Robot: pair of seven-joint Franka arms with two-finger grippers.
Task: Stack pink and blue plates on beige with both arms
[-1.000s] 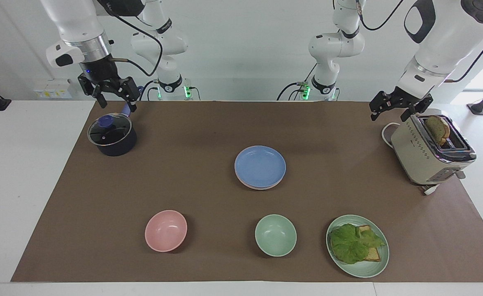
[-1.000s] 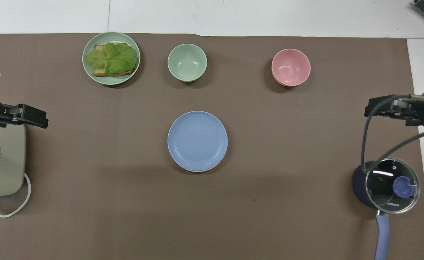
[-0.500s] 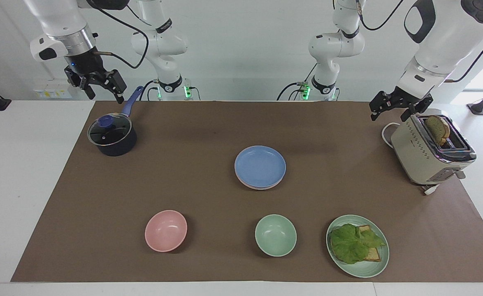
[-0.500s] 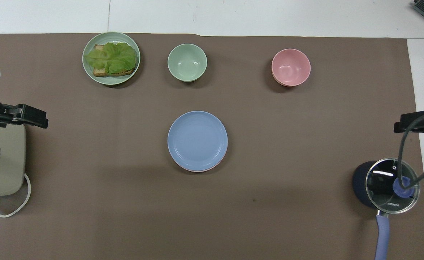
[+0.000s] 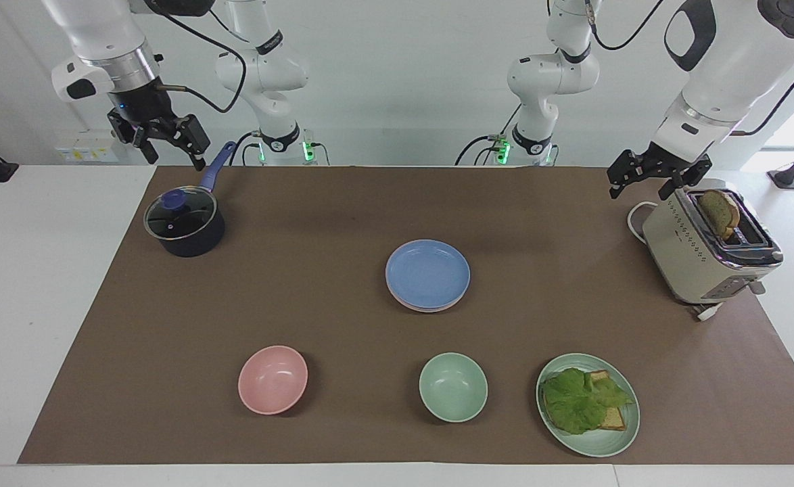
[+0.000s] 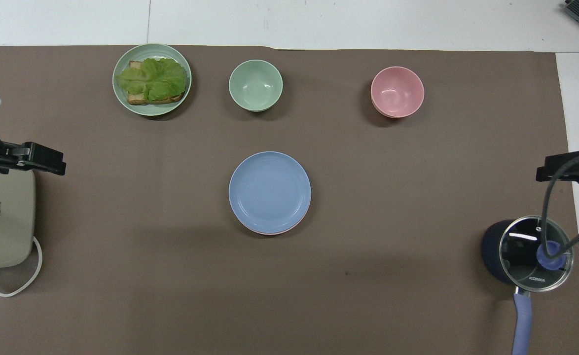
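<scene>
The blue plate [image 5: 427,274] [image 6: 270,191] lies on top of a stack in the middle of the brown mat. A thin rim of the pink plate [image 6: 271,232] shows under its edge on the robots' side. The beige plate is hidden beneath them. My right gripper [image 5: 174,161] [image 6: 548,172] hangs open and empty, high over the mat's edge at the right arm's end, by the saucepan. Open and empty too, my left gripper [image 5: 642,189] [image 6: 48,162] hovers over the toaster at the left arm's end. Both are well away from the stack.
A lidded dark saucepan [image 5: 184,223] stands at the right arm's end and a cream toaster [image 5: 708,247] with bread at the left arm's end. Farthest from the robots sit a pink bowl [image 5: 272,379], a green bowl [image 5: 452,387] and a green plate [image 5: 617,443] of lettuce and toast.
My right gripper has shifted slightly toward the right arm's end of the table. The left arm and the plates have not moved.
</scene>
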